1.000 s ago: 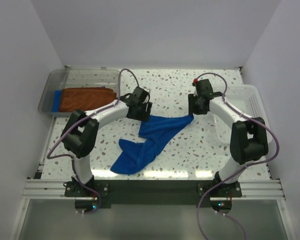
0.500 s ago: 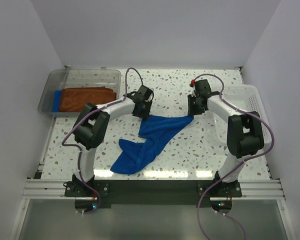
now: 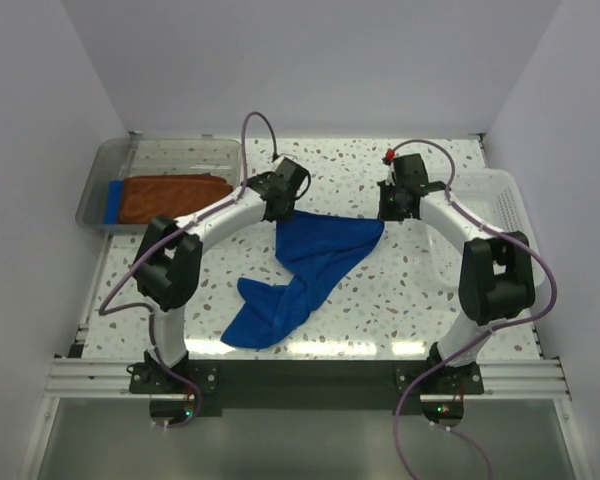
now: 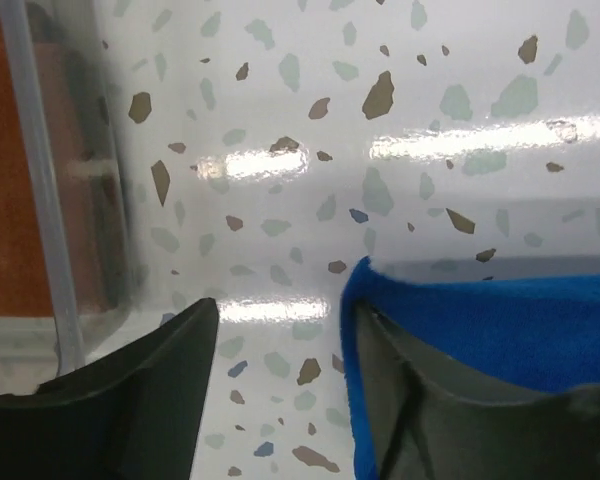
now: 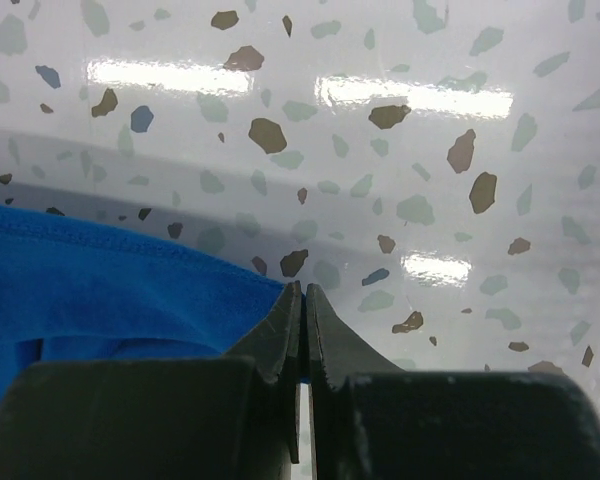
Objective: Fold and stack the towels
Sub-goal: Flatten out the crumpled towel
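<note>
The blue towel [image 3: 310,265] lies mid-desk, its far edge stretched between the arms and its near end bunched. The right tool [image 5: 302,300] is closed on its far right corner. The left tool [image 4: 288,310] stands open, the cloth against one finger. A brown towel [image 3: 175,197] sits folded in the tray [image 3: 170,150], far left.

blue towel [image 3: 315,262] rumpled at centre; rust-brown towel [image 3: 175,198] folded far left.
</note>
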`<action>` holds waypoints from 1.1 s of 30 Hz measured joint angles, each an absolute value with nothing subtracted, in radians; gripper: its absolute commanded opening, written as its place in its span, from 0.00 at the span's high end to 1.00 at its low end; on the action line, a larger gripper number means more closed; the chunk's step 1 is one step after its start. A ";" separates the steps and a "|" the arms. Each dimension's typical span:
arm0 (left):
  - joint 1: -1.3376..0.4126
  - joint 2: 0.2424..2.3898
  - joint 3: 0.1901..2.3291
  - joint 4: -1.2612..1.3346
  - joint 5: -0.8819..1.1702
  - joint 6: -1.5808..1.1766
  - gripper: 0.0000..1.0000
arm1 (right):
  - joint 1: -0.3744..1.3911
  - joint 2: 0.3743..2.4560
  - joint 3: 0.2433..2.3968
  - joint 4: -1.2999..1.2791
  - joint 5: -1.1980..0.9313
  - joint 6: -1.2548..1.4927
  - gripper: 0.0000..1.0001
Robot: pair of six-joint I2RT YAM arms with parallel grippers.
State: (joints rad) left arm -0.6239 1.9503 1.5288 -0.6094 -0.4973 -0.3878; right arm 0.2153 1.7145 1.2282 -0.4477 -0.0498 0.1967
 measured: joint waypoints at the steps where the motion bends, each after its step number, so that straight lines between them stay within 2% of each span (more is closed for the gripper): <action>1: -0.619 1.940 1.529 -0.605 -0.496 -0.389 0.27 | 0.213 1.715 1.228 -0.444 -0.047 0.197 1.00; 3: -0.601 1.909 1.502 -0.580 -0.469 -0.396 0.18 | 0.208 1.715 1.222 -0.444 -0.044 0.198 1.00; 5: -0.575 1.866 1.444 -0.539 -0.411 -0.403 0.18 | 0.207 1.715 1.219 -0.444 -0.044 0.198 1.00; 12: -0.491 1.893 1.443 -0.469 -0.216 -0.399 0.33 | 0.207 1.715 1.218 -0.447 -0.044 0.197 1.00; 18: -0.496 2.009 1.477 -0.431 -0.100 -0.373 0.38 | 0.207 1.728 1.218 -0.445 -0.044 0.193 1.00; 24: -0.500 2.081 1.489 -0.426 -0.075 -0.348 0.43 | 0.207 1.742 1.217 -0.444 -0.045 0.190 1.00; 26: -0.503 2.088 1.502 -0.422 -0.078 -0.345 0.48 | 0.207 1.742 1.217 -0.444 -0.045 0.189 1.00; 33: -0.534 2.138 1.559 -0.408 -0.124 -0.321 0.51 | 0.207 1.744 1.209 -0.437 -0.044 0.189 1.00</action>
State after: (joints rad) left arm -0.5343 2.1376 1.5585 -0.4084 -0.1242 -0.3210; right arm 0.2070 1.7439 1.2091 -0.4374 -0.0444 0.1894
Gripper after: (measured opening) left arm 0.496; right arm 0.015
